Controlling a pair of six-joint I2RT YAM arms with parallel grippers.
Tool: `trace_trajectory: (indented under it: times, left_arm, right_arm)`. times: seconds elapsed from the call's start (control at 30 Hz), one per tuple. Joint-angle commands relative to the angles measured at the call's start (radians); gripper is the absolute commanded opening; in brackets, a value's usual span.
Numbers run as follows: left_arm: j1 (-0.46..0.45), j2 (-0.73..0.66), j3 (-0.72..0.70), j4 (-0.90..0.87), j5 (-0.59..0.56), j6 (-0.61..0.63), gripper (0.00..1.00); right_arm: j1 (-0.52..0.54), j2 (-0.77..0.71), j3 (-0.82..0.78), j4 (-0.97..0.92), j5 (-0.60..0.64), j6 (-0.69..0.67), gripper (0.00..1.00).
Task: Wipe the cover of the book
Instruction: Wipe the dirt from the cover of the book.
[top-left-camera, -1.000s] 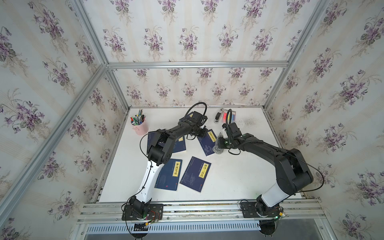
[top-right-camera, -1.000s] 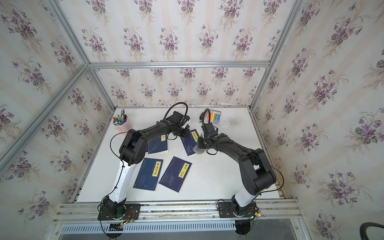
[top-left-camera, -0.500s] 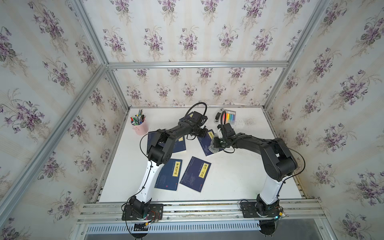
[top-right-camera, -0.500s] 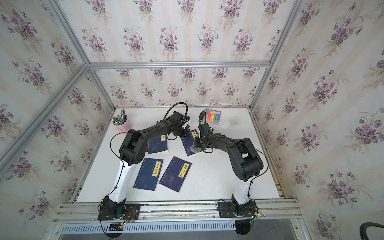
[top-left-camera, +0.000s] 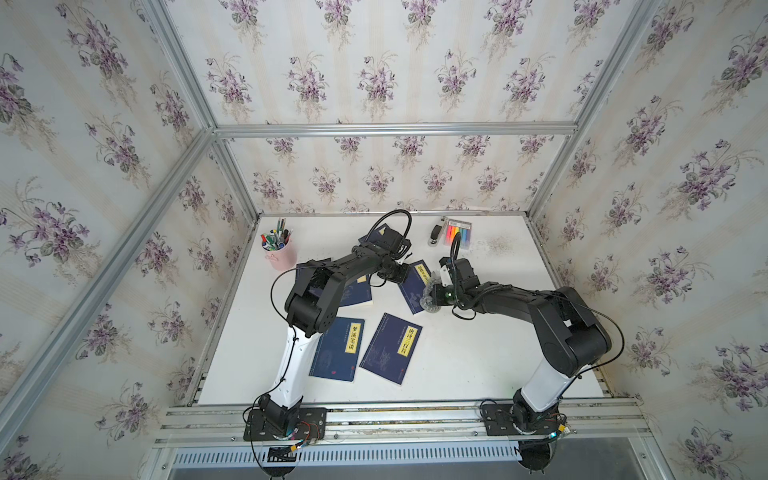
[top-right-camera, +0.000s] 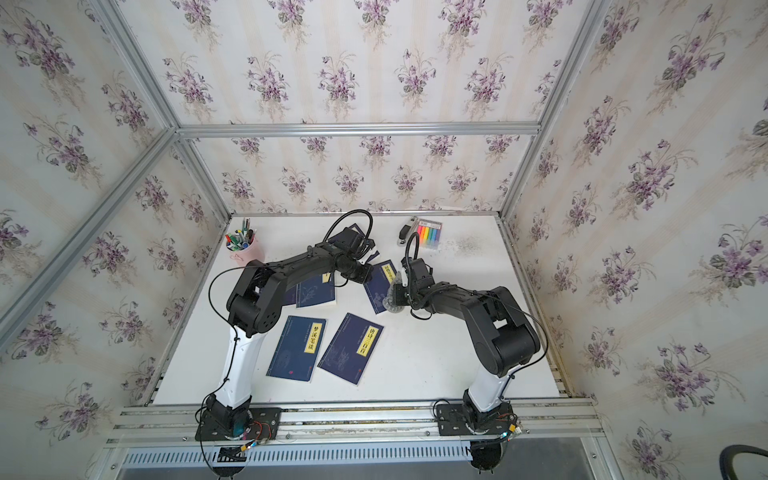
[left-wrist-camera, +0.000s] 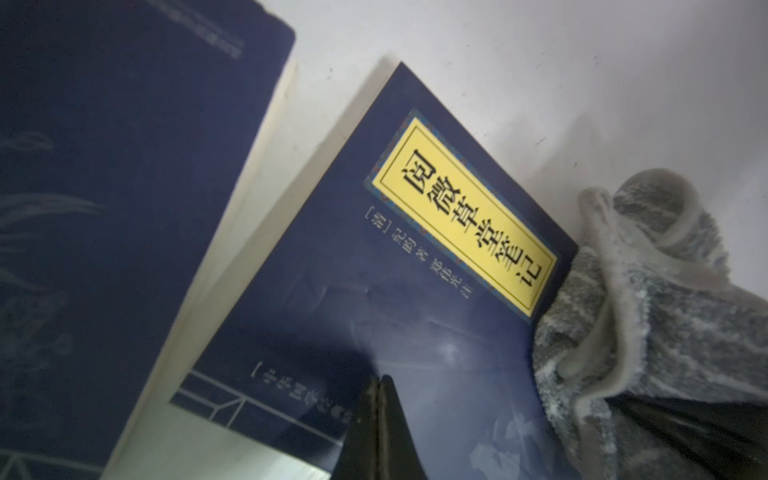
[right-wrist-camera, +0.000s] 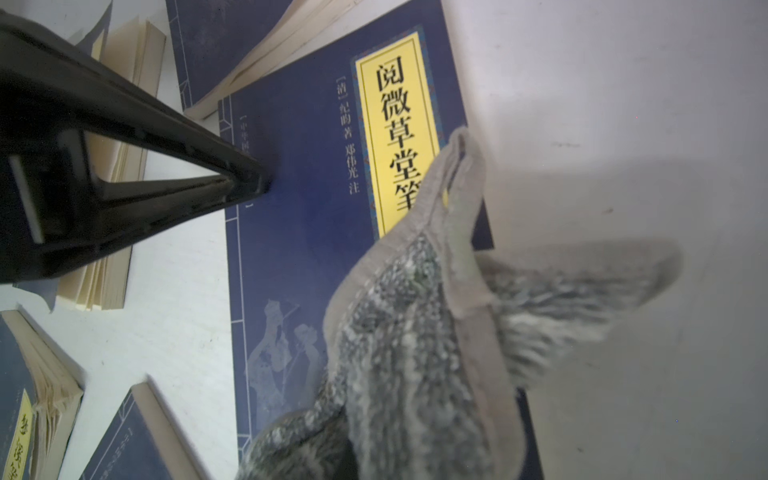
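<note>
Right wrist view: pins dark blue paperback book (right-wrist-camera: 291, 249) with fully closed left tool (right-wrist-camera: 261, 185); clamps right tool (left-wrist-camera: 636, 409) on grey fluffy cloth (right-wrist-camera: 395, 332) draped over cover's edge.

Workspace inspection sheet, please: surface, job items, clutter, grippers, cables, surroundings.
Surface: white table, speckled stain at the back right.
Job's things: blue book lies flat, cover up; grey cloth rests on its edge by the yellow title label.
Clutter: several other blue books, pink pen cup, highlighter pack, small black object beside it.
Grippers: left gripper shut, tips pressed on the book's cover; right gripper shut on the cloth.
Cables: black cable loops arch over both wrists; none seen lying on the book.
Surroundings: floral wallpaper walls, aluminium frame; nobody seen.
</note>
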Motion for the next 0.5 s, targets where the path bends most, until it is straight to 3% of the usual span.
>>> trace_trajectory:
  times: [0.0,0.2,0.47]
  left_arm:
    - [0.005,-0.018,-0.014,0.036,-0.04,-0.016,0.0]
    - [0.01,-0.048,-0.02,0.09,-0.068,-0.025,0.01]
    - [0.043,0.096,0.3,-0.118,-0.074,-0.039,0.02]
  right_arm:
    - [0.001,-0.013,-0.028,-0.197,0.021,-0.018,0.0]
    - [-0.005,-0.02,-0.04,-0.198,0.014,-0.026,0.0]
    - [-0.009,-0.05,-0.051,-0.199,0.01,-0.025,0.0]
